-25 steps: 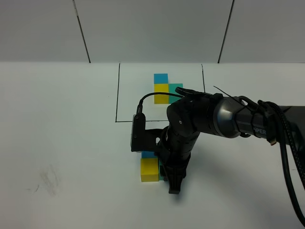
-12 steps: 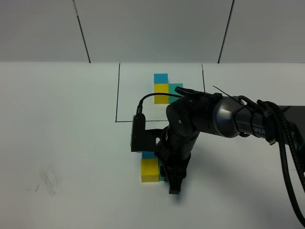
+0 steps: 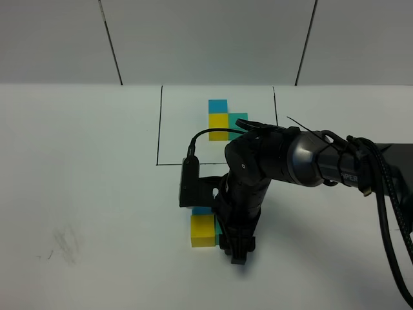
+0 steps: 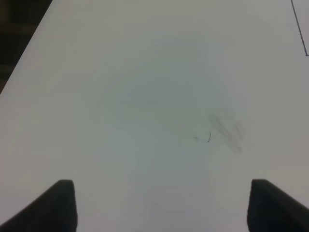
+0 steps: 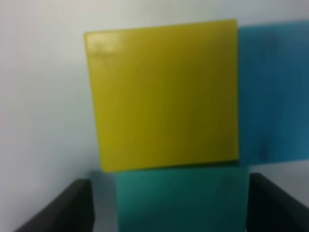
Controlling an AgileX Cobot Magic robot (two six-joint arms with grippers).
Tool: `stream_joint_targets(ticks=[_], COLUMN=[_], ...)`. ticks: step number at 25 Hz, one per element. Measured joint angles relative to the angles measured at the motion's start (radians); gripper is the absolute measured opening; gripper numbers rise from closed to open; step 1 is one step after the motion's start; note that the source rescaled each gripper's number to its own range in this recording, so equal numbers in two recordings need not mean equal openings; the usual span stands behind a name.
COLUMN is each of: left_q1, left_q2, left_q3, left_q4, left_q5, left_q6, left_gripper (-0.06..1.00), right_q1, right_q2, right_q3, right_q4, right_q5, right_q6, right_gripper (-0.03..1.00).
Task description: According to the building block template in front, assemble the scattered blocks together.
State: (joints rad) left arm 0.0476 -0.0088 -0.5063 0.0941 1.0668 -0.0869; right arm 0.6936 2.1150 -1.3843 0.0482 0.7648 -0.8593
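The building block template (image 3: 220,119) is a blue, yellow and teal L inside the black drawn rectangle at the back. The scattered blocks sit joined at the front: the yellow cube (image 3: 202,230) (image 5: 164,94), the sky-blue cube (image 3: 201,210) (image 5: 273,92) behind it, and the teal cube (image 3: 219,230) (image 5: 181,200) against the yellow one's side, mostly hidden by the arm in the exterior view. My right gripper (image 3: 236,248) (image 5: 169,208) straddles the teal cube, open, with a gap on one side. My left gripper (image 4: 161,208) is open and empty over bare table.
The white table (image 3: 97,194) carries a faint grey smudge (image 3: 64,242) (image 4: 224,128) at the front left. The black frame line (image 3: 159,126) runs behind the joined cubes. A white panelled wall stands at the back.
My right gripper's fingers have spread a little around the teal cube and the wrist has shifted slightly. The three cubes have not moved.
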Motion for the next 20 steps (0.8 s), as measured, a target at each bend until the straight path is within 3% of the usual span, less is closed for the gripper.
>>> stream_joint_targets(ticks=[4,7,9,16,20], left_q1=[0.0,0.0,0.0,0.0,0.0], left_q2=[0.0,0.0,0.0,0.0,0.0], left_q3=[0.0,0.0,0.0,0.0,0.0], left_q4=[0.0,0.0,0.0,0.0,0.0], left_q5=[0.0,0.0,0.0,0.0,0.0], left_q6=[0.0,0.0,0.0,0.0,0.0], left_gripper=[0.58,0.58,0.58,0.58,0.58], right_q1=[-0.003,-0.016,-0.051,-0.22,-0.365], right_q2=[-0.031,-0.076,-0.167,-0.494,-0.673], right_q3=[0.0,0.0,0.022,0.236,0.358], right_q4=[-0.055,-0.086,-0.171,-0.496,-0.552], right_q5=[0.029,0.061,0.089,0.058,0.089], right_q6=[0.103,0.184,0.377,1.007,1.122], right_gripper=[0.72,0.78,0.82,0.8,0.79])
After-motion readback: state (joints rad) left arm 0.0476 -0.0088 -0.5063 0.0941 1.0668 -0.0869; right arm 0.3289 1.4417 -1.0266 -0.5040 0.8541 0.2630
